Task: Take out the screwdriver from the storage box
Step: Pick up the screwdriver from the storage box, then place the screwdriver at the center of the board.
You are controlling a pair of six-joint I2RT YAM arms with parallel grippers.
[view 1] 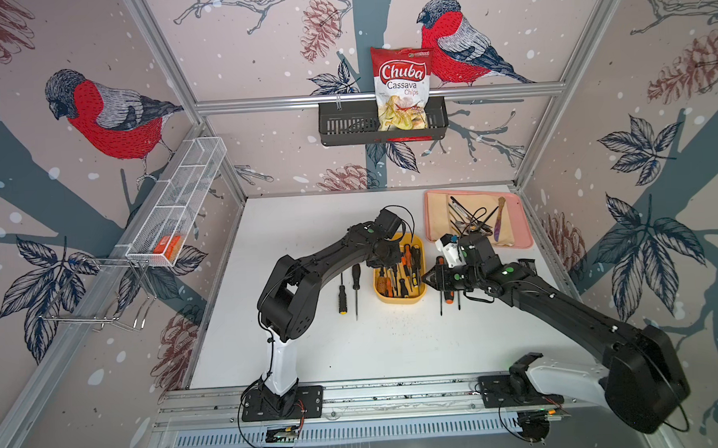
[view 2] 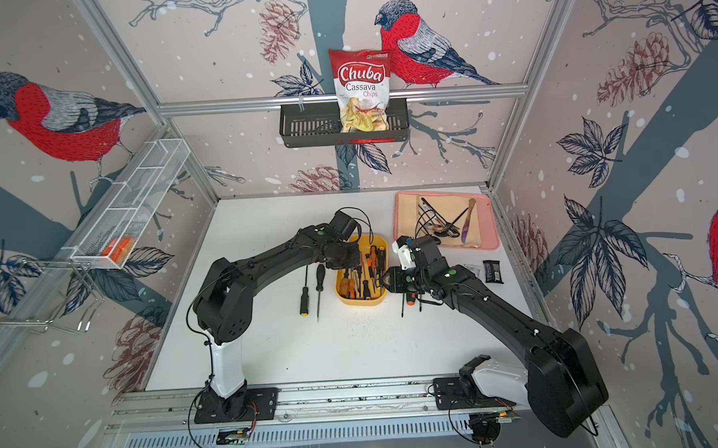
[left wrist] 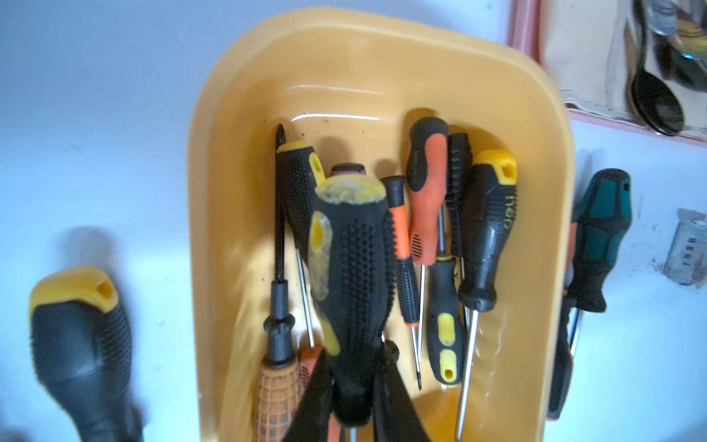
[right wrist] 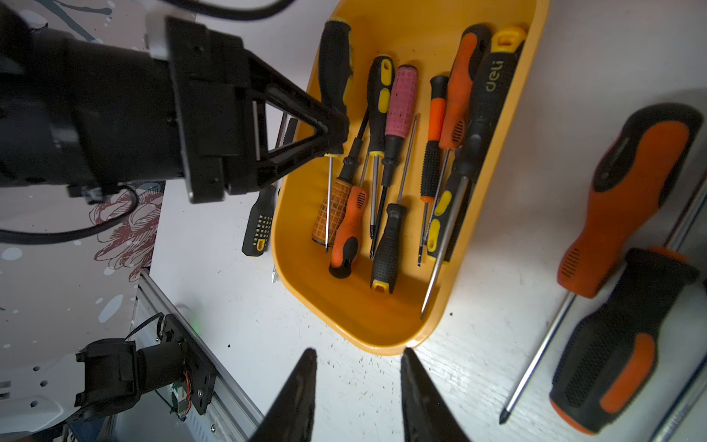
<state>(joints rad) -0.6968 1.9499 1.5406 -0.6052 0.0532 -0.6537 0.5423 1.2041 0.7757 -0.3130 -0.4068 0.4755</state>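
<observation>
The yellow storage box (view 1: pixel 400 301) (view 2: pixel 361 303) sits mid-table with several screwdrivers inside. My left gripper (left wrist: pixel 354 386) (view 1: pixel 386 257) reaches into it and is shut on the neck of a black screwdriver with a worn yellow end (left wrist: pixel 352 275). In the right wrist view that screwdriver (right wrist: pixel 336 65) lies along one long wall of the box (right wrist: pixel 367 336), over the others. My right gripper (right wrist: pixel 357 352) (view 1: pixel 428 278) is open and holds nothing. It hovers over the table at the box's right side, one fingertip (right wrist: pixel 407 356) close to the rim.
Two screwdrivers (view 1: pixel 342 294) (view 1: pixel 356 283) lie left of the box and two orange-and-black ones (right wrist: pixel 631 199) (right wrist: pixel 619 344) lie right of it. A pink tray (view 1: pixel 524 226) with cutlery is at the back right. A black basket (view 1: pixel 332 128) with a chips bag hangs on the back wall.
</observation>
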